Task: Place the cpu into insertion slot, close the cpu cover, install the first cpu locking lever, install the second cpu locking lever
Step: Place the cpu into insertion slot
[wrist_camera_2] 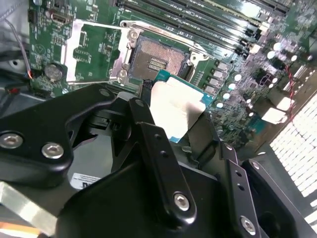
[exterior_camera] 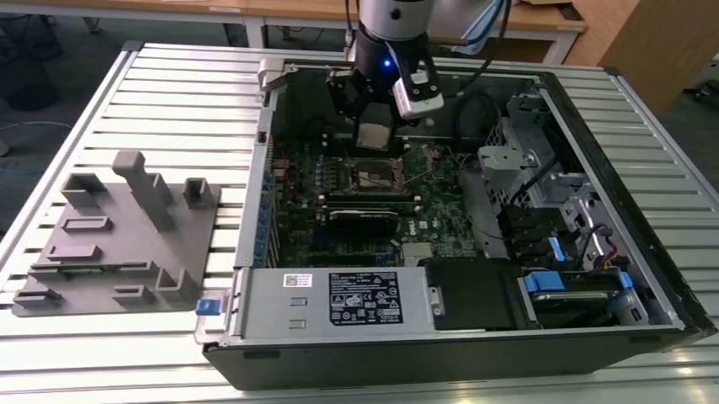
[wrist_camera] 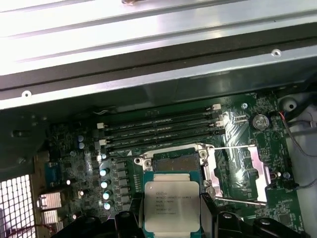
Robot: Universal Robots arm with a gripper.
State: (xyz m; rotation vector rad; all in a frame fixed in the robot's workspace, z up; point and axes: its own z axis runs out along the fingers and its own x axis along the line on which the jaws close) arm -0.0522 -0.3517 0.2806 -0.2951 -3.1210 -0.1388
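Jaws pinch the cpu (wrist_camera: 171,206) between them, near the open insertion slot (wrist_camera: 176,163).

Dull silver metal cpu (wrist_camera: 172,206), glossy green circuit board (wrist_camera: 233,126), shiny metal-rimmed insertion slot (wrist_camera_2: 158,59); matt black claw (wrist_camera_2: 174,110)

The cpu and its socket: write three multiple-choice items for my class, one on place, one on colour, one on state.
1. Where is the cpu relative to the insertion slot?
A. seated in it
B. held in the jaws, just short of it
C. under the shut cover

2. What colour is the circuit board?
A. green
B. red
C. white

3. How does the cpu cover stand?
A. shut over the slot
B. clamped in the jaws
C. swung open beside the slot

Answers:
1 B: the jaws grip its edges and the slot lies bare.
2 A: green shows all round the slot.
3 C: the frame lies flat to one side, with board showing through its cut-out.
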